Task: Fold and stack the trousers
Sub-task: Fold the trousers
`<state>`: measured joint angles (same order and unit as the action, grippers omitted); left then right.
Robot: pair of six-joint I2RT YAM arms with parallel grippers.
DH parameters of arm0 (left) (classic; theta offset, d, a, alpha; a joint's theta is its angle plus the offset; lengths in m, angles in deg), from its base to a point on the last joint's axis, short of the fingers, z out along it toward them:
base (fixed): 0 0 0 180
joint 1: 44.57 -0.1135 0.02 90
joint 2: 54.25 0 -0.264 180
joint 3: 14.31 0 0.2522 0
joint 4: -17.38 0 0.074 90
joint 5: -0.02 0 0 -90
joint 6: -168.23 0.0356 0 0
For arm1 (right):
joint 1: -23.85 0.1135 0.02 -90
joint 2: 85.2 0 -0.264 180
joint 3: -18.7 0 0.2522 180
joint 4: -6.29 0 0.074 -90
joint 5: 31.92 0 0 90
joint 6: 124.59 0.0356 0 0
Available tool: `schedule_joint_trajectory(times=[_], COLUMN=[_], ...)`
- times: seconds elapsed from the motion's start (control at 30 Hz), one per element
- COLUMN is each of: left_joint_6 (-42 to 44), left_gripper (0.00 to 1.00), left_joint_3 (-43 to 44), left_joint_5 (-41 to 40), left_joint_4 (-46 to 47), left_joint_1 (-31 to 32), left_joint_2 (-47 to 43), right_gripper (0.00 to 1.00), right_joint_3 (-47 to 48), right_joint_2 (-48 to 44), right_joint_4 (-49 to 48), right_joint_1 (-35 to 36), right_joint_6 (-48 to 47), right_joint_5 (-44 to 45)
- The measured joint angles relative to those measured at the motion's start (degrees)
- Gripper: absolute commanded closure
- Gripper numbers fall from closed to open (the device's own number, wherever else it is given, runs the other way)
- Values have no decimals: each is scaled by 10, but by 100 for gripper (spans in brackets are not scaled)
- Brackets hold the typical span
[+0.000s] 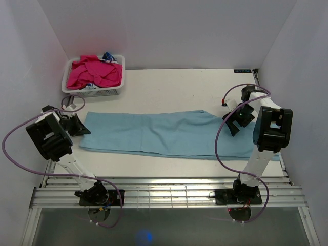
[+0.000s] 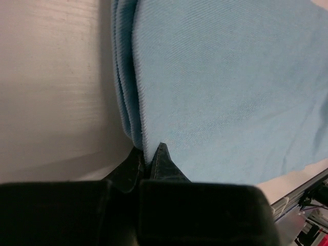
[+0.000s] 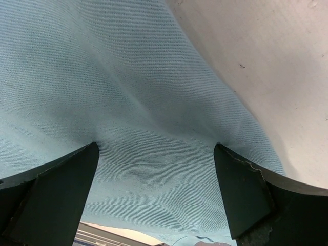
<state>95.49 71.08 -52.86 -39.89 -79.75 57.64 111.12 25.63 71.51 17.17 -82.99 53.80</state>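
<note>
Finding the trousers (image 1: 164, 134) lying flat and lengthwise across the middle of the worktop (image 1: 179, 87), light blue and plain, reaching from the left side almost to the right-hand edge; clenching the left tool (image 1: 79, 127) on the left end of the cloth, low against the worktop; seeing, from the left wrist, the two dark fingers (image 2: 165, 163) pressing together, with the stacked, ribbed edge of the trousers (image 2: 230, 82) running down into the pinch and bare worktop (image 2: 51, 92) lying just beside it; holding the right tool (image 1: 234, 122) spread wide above the right part of the trousers, near the far edge of the cloth; seeing, from the right wrist, its fingers (image 3: 56, 195) standing well apart, with blue fabric filling the whole gap between them and faint creases running from tip to tip; tips touching the cloth or hovering just off it, not telling which; grasping nothing on that side; noting a white basket (image 1: 93, 93) sitting in the far left corner of the worktop, well apart from the trousers, holding pink garments (image 1: 95, 72) heaped inside.
</note>
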Motion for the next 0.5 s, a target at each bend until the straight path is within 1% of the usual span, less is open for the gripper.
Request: schedule_joint_trajectory(times=[0.1, 0.17, 0.33, 0.5], left_joint_6=[-3, 4, 42, 86], left_gripper=[100, 100, 100, 100], left_joint_3=[18, 44, 159, 194], left_joint_5=[-17, -35, -68, -66], left_joint_4=[-13, -31, -92, -131], left_joint_1=[-11, -29, -82, -86], left_joint_2=[2, 4, 10, -19], right_gripper=[4, 10, 10, 10], right_joint_3=[0, 1, 15, 45], right_joint_2=[0, -2, -22, -52], right_joint_4=[3, 10, 38, 69], right_joint_1=[0, 0, 1, -1], right_joint_6=[0, 0, 2, 2], right_joint_5=[-4, -11, -44, -76])
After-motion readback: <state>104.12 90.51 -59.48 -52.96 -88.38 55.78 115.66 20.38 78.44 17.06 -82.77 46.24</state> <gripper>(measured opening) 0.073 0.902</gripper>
